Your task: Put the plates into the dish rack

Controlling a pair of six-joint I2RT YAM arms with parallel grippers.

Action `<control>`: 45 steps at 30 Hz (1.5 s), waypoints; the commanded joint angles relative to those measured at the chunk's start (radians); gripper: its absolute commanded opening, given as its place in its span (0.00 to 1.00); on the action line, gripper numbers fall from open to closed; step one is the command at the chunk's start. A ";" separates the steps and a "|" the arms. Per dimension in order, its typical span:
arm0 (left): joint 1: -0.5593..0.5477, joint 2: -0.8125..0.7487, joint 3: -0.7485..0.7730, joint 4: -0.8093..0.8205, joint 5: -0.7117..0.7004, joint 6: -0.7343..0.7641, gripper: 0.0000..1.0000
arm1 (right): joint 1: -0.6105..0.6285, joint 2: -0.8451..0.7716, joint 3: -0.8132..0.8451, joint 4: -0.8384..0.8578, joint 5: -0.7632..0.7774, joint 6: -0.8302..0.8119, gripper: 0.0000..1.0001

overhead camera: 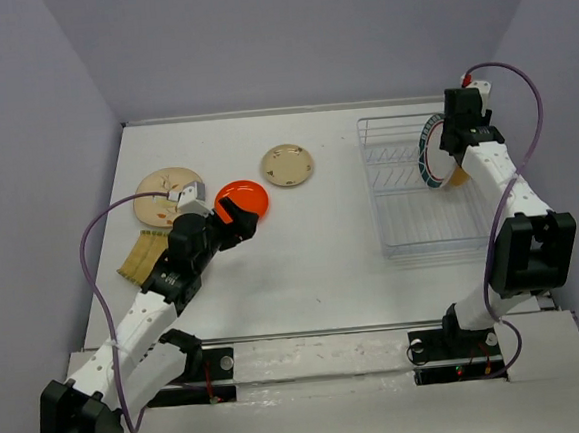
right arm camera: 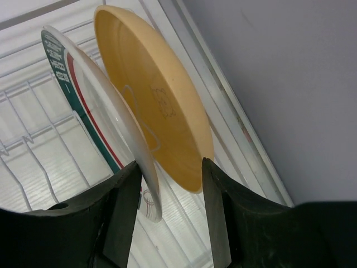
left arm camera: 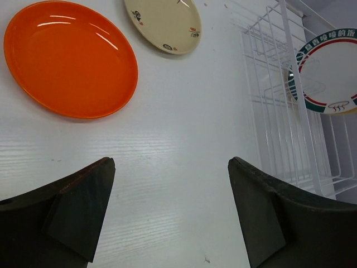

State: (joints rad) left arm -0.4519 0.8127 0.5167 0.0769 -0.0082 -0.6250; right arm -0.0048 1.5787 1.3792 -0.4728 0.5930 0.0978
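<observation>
Plates number six, two of them on edge in the rack (overhead camera: 410, 222). The white plate (right arm camera: 95, 106) with the green-and-red rim and the small tan plate (right arm camera: 162, 106) lean side by side in its far right part. The tan one is nearer the rack's right wall and the white one is on its left.

The right arm (overhead camera: 498, 190) reaches over that spot. In the wrist view the right jaws stand part-way closed, one finger on each side of the pair. The left finger is against the white plate's rim and the right finger is against the tan plate's lower edge. Whether they pinch the plates or merely bracket them I cannot tell.

The other four plates lie flat on the counter (overhead camera: 313, 265), well left of the rack. The orange plate (overhead camera: 245, 195) is near the middle. The cream plate (overhead camera: 287, 164) lies just beyond it to the right, apart from it. The big tan plate (overhead camera: 152, 192) is at the far left. The yellow plate (overhead camera: 137, 257) lies nearer the bases, partly hidden under the left arm (overhead camera: 156, 307).

The left jaws are spread wide and grip nothing. They hang over bare counter just short of the orange plate, whose near rim shows ahead of the left finger in the wrist view.
</observation>
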 commanded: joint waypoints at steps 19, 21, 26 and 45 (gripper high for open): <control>0.082 0.218 -0.018 0.188 -0.203 -0.142 0.79 | 0.006 -0.514 -0.215 0.192 -0.741 0.227 0.72; 0.084 0.288 -0.001 0.199 -0.236 -0.140 0.74 | 0.017 -0.560 -0.290 0.246 -0.838 0.235 0.71; 0.091 0.431 0.036 0.216 -0.312 -0.133 0.71 | 0.026 -0.677 -0.380 0.258 -0.927 0.244 0.70; 0.111 0.778 0.137 0.348 -0.326 -0.185 0.50 | 0.075 -0.697 -0.514 0.333 -1.053 0.301 0.69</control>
State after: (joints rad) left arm -0.3477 1.5562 0.6186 0.3546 -0.2920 -0.7956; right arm 0.0456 0.8787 0.8795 -0.2127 -0.4129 0.3767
